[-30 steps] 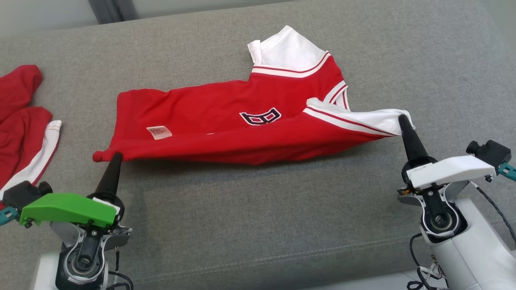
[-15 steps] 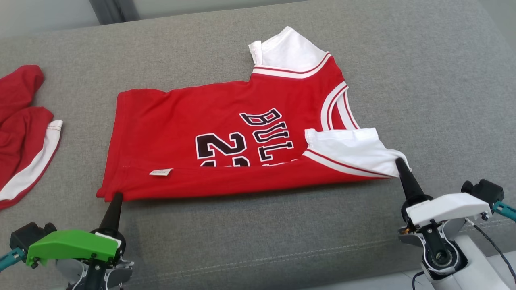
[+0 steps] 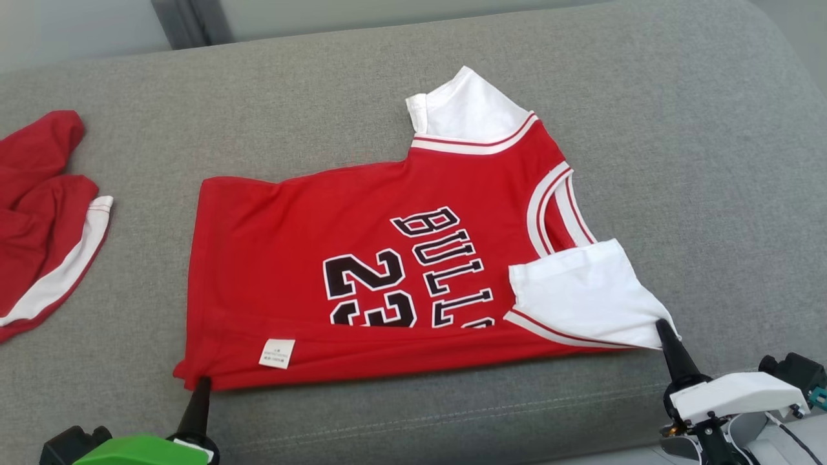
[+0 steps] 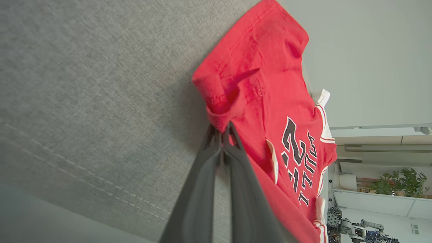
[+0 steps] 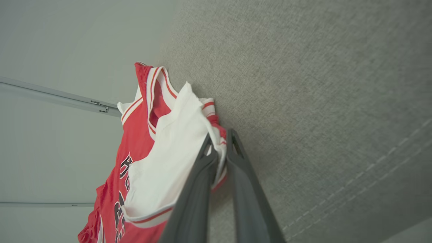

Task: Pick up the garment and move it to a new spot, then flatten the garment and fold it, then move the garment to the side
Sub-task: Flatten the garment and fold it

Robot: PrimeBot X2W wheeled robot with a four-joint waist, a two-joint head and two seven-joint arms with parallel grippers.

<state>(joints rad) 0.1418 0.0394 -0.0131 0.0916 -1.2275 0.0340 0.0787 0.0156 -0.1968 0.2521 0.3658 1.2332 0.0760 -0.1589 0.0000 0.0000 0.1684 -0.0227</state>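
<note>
Grey sofa (image 3: 678,161) w/ 2nd red/white garment (image 3: 45,213) at left; green plant (image 4: 401,180) in bkgd.

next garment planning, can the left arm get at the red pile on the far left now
Probably not yet: the left gripper is shut on the jersey hem. Once freed, only bare sofa lies between it and the red pile.

Red jersey (image 3: 362,258): spread nearly flat on a grey fabric couch (image 3: 678,161), front up, with black-and-white "BULL" and "23". The near edge is folded over, showing a white label (image 3: 276,353).
Far white sleeve (image 3: 468,110); near white sleeve (image 3: 581,290).
Left gripper (image 3: 205,382), green-capped: jaws pinched on the near left hem corner.
Right gripper (image 3: 662,325), white-capped: jaws pinched on the near white sleeve's tip.
Second red garment (image 3: 39,213): white-striped, crumpled at the couch's left, well apart from the jersey.
</note>
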